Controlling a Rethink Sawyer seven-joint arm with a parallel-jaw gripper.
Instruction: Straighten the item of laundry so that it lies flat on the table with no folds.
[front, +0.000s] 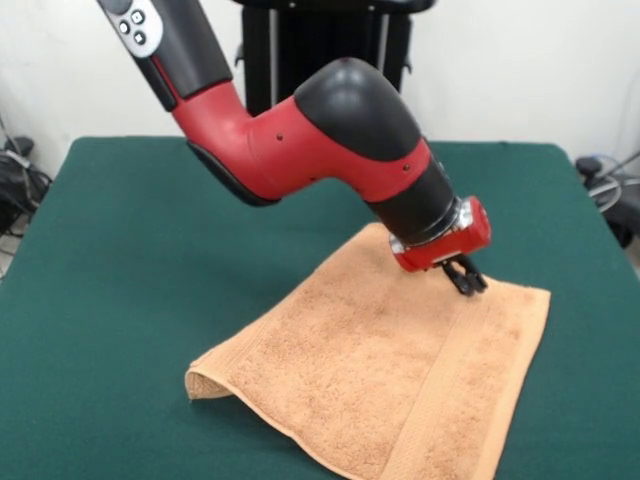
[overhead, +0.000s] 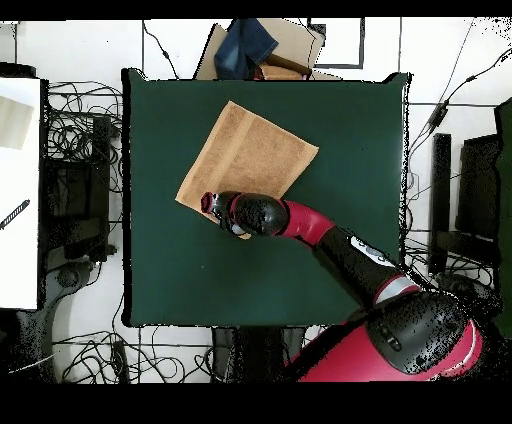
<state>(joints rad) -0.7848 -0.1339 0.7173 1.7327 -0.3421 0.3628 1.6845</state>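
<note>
Towel (front: 385, 375) near front edge of table (front: 120, 260), spread almost flat — left corner curled up. Gripper (front: 466, 277) down at far hem, fingers seemingly pinched on cloth, hard to tell. Soft, limp terry — best taken at curled corner.

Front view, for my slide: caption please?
Sawyer's tool presses near the peach towel's far edge on the green table.
</note>
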